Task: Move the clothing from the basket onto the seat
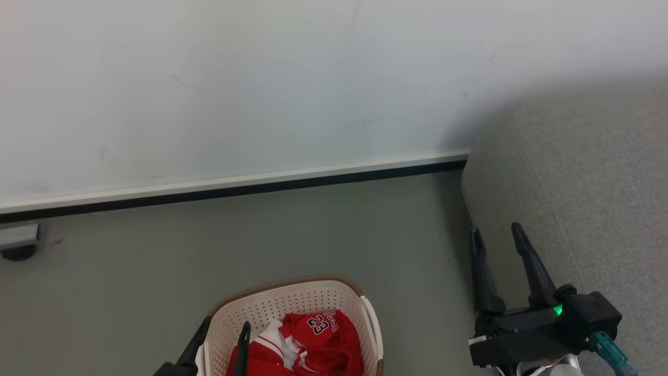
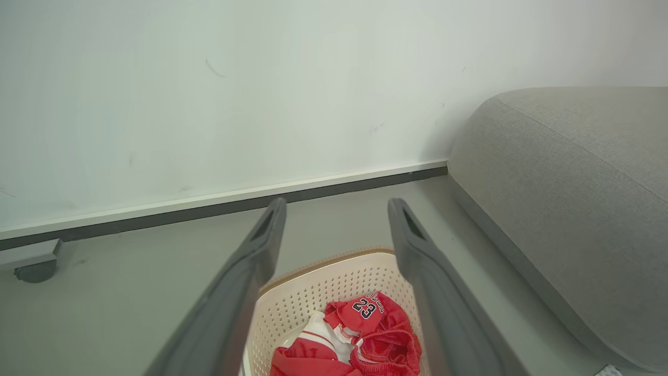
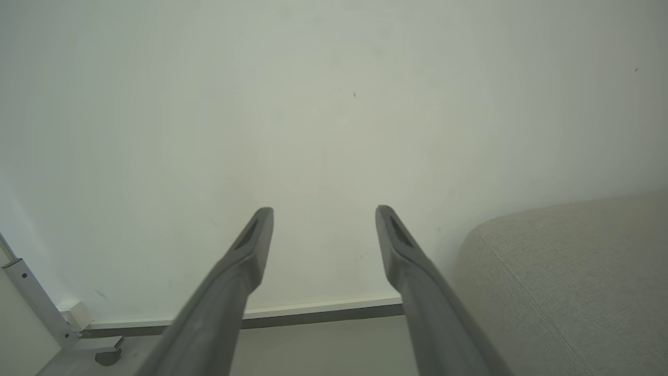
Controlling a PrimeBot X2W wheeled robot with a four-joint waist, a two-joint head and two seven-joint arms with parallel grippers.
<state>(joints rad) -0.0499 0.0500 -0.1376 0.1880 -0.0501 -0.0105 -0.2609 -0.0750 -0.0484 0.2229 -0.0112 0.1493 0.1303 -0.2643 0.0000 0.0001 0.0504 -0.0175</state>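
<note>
Left gripper (image 1: pixel 225 325): both dark fingers are spread wide with nothing between them, poised over the basket.
Right gripper (image 1: pixel 496 228): it is likewise spread wide and empty, with its fingers in free air to the left of the seat, pointing toward the wall.
Clothing (image 1: pixel 318 344): a crumpled red heap with white trim is seen just below the left fingertips, slightly to their right, the number 23 uppermost.
Basket (image 1: pixel 292 284): cream and perforated, it is placed directly beneath the left gripper.
Seat (image 1: pixel 600 183): a large grey cushion is found well to the right of the left gripper.
Handling: the thin mesh is judged light, limp and rather slippery; draping and trailing over the rim are to be expected.
Hold: a raised fold near the 23 is judged best, pinched deeply.
</note>
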